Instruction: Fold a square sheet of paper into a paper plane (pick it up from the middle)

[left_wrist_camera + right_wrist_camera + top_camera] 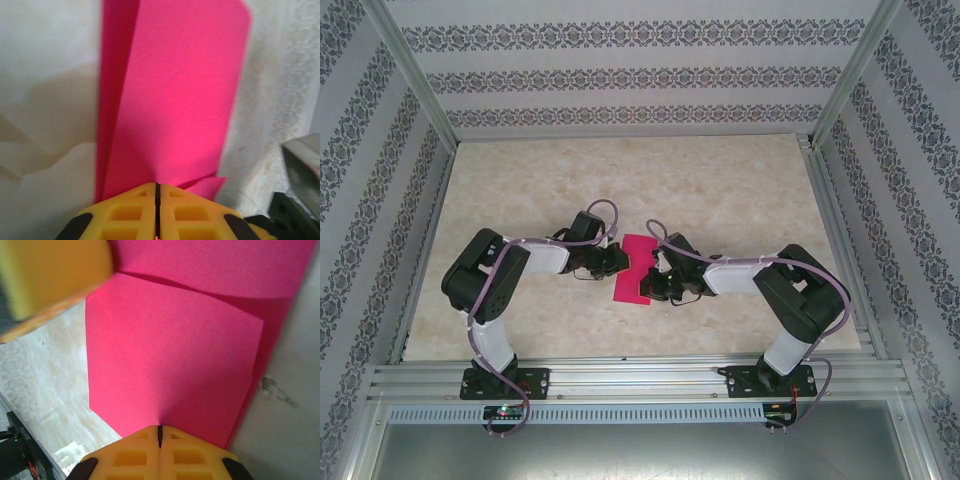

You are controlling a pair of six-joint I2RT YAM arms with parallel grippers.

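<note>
The square sheet of paper is magenta-pink and folded into overlapping layers, held between both grippers above the table's middle. My left gripper is shut on its left edge. In the left wrist view the yellow fingertips meet on the paper, which stretches away with a folded flap at the left. My right gripper is shut on the right edge. In the right wrist view its gripper pinches the paper, with a crease across the top. The paper plane is not yet finished.
The marble-patterned table is ringed by patterned walls and an aluminium frame at the near edge. The left gripper's yellow finger looms blurred at the top left of the right wrist view.
</note>
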